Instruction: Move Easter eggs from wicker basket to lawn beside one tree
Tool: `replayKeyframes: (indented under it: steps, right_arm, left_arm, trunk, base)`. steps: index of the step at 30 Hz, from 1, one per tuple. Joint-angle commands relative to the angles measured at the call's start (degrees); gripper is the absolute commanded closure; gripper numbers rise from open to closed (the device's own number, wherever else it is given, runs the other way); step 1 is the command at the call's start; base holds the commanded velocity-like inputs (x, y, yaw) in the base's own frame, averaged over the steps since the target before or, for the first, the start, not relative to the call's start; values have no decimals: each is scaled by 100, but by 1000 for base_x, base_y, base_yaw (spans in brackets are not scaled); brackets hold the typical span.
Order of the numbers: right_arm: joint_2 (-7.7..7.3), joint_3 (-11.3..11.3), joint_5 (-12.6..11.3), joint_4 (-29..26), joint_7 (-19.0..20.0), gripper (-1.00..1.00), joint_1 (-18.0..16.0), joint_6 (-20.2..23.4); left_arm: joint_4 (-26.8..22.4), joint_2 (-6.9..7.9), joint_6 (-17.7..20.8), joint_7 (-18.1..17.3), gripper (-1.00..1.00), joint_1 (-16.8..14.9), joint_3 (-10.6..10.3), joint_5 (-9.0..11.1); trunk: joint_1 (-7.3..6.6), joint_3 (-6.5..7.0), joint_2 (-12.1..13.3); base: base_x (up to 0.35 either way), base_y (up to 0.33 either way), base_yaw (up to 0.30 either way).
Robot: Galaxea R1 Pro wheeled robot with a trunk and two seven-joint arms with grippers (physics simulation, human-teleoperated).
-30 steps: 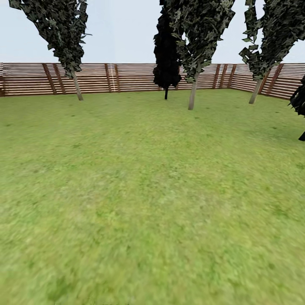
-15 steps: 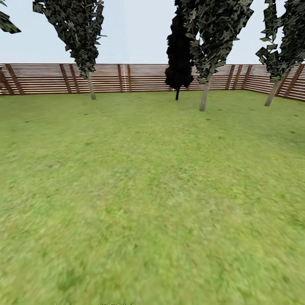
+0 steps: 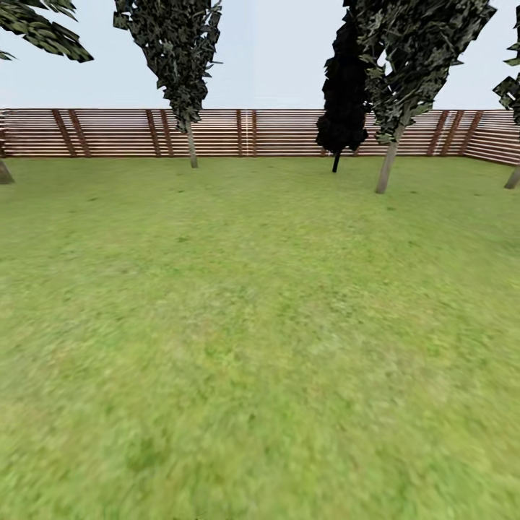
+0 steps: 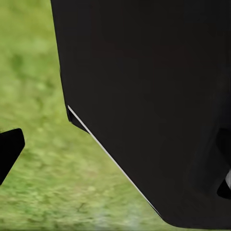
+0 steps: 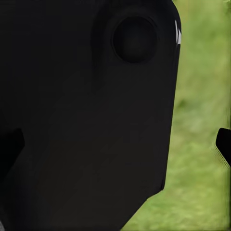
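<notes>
The lawn (image 3: 260,325) spreads green and mottled from my feet to the fence. A tree (image 3: 386,167) with a pale trunk stands at the back right, and another tree (image 3: 192,148) at the back left by the fence. The Easter eggs and the wicker basket are out of view. In the left wrist view my left gripper (image 4: 115,166) hangs over grass beside a black body part, its fingertips (image 4: 9,149) wide apart with nothing held. My right gripper (image 5: 115,144) looks the same, fingertips (image 5: 224,144) far apart.
A brown slatted fence (image 3: 289,133) closes the garden's far side. A dark narrow conifer (image 3: 339,108) stands by the right tree. More pale trunks show at the left edge (image 3: 4,173) and the right edge (image 3: 513,178). Open grass lies between me and the trees.
The whole head view has shifted: trees and fence slid to the right in the picture, so the camera has turned left. A new trunk came in at the left edge.
</notes>
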Motion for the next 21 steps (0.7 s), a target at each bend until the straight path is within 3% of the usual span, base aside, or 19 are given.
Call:
replayKeyframes:
  steps: [1,21]
  right_arm:
    - [-2,-3,3,10,2,-100,-2,-19]
    - [3,-3,3,13,-6,-100,-2,-20]
  left_arm:
    - [-6,2,-3,-2,-100,2,1,2]
    - [-6,3,-3,-2,-100,2,-1,2]
  trunk:
    - [0,-3,-2]
    - [0,58,-2]
  base:
    - [0,0,290]
    - [0,0,275]
